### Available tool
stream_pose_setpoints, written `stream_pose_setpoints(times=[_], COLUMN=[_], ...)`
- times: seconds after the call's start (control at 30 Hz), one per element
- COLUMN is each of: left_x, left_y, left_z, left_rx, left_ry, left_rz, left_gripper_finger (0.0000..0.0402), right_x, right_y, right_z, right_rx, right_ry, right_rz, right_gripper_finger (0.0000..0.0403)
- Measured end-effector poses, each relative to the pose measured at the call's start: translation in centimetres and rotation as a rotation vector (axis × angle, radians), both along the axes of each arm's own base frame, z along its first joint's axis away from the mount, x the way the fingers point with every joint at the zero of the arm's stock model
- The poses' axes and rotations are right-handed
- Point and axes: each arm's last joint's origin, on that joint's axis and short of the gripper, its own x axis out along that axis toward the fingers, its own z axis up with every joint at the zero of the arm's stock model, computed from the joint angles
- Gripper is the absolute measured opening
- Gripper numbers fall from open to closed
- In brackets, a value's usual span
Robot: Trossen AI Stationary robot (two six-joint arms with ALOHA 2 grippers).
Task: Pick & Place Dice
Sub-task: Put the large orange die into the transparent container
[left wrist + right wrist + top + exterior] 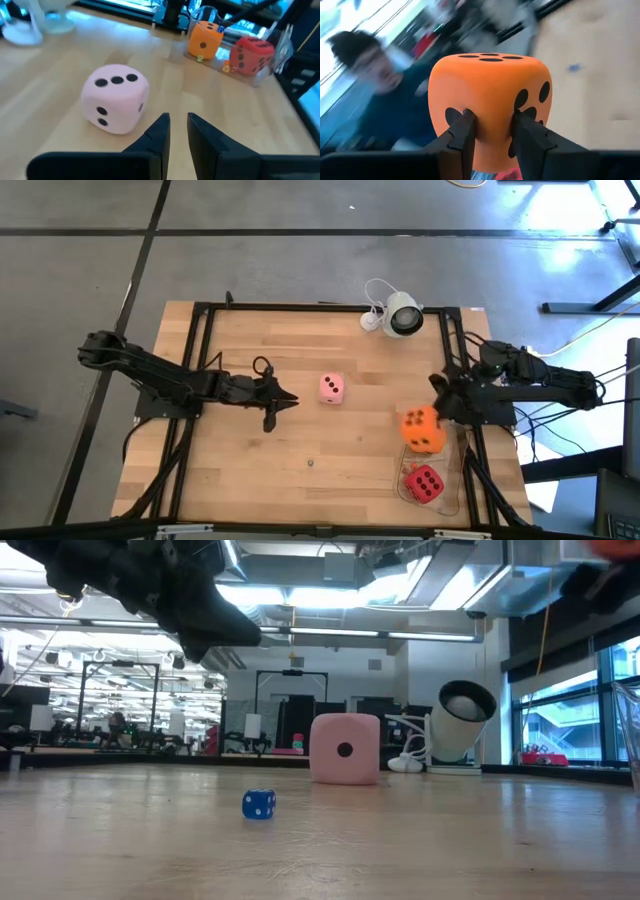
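Note:
A pale pink die (pixel 332 388) rests on one face mid-table, three pips up (pixel 116 97). Just left of it hovers my left gripper (pixel 290 398), its fingers (pixel 178 125) a narrow gap apart with nothing between them. An orange die (pixel 422 428) hangs at the right side with my right gripper (pixel 436 410) shut on it. A red die (pixel 424 482) sits in a clear container (pixel 448 498) near the front right. In the low view the pink die (pixel 345 748) stands behind a tiny blue die (pixel 258 804). My right gripper pinches the orange die (pixel 490 95) between its two fingers, low on the face turned toward the wrist (pixel 492 145). The soft wall is dented in between the fingers (pixel 465 132). They come nearly level from the table's right side. The die is lifted clear, above the container.
A white round camera (pixel 400 315) stands at the far edge on its base. A black frame (pixel 205 340) runs along the table's left, far and right sides. Small dice lie in the container (pixel 227 67). A blurred person (pixel 365 65) shows beyond the table.

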Motion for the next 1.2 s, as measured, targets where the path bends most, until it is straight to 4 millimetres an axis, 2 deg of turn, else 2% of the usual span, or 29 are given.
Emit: stream_pose_setpoints(times=[0.1,0.17,0.37,0.53,0.67,0.9,1.1,1.2], left_x=[-0.1,-0.1,-0.6,-1.0,-1.3,-1.7,-1.5,-1.3], left_y=[-0.4,-0.9,-3.1,-4.8,-5.6,-6.2,-6.4,-6.5], left_z=[0.0,0.0,0.2,1.0,1.7,2.0,1.7,1.3], left_rx=[-0.103,-0.156,-0.239,-0.248,-0.23,-0.183,-0.176,-0.185], left_ry=[-0.009,-0.015,-0.057,-0.134,-0.21,-0.252,-0.252,-0.24], left_rz=[0.02,0.037,0.08,0.059,0.096,0.176,0.206,0.21], left_gripper_finger=[0.0058,0.0059,0.0058,0.006,0.0061,0.0061,0.0061,0.0061], right_x=[-0.6,-1.0,-4.2,-7.9,-9.6,-10.2,-9.2,-8.9], right_y=[0.4,0.5,0.6,0.3,0.3,0.4,0.3,0.3], right_z=[0.2,0.4,1.8,2.2,1.9,0.6,-1.9,-2.3], right_rx=[0.0,-0.005,-0.178,-0.355,-0.388,-0.381,-0.367,-0.364], right_ry=[-0.054,-0.092,-0.209,-0.062,0.058,0.209,0.328,0.316], right_rz=[0.174,0.231,0.243,0.142,0.155,0.183,0.175,0.191], right_gripper_finger=[0.0109,0.0106,0.0091,0.0091,0.0091,0.0091,0.0091,0.0091])
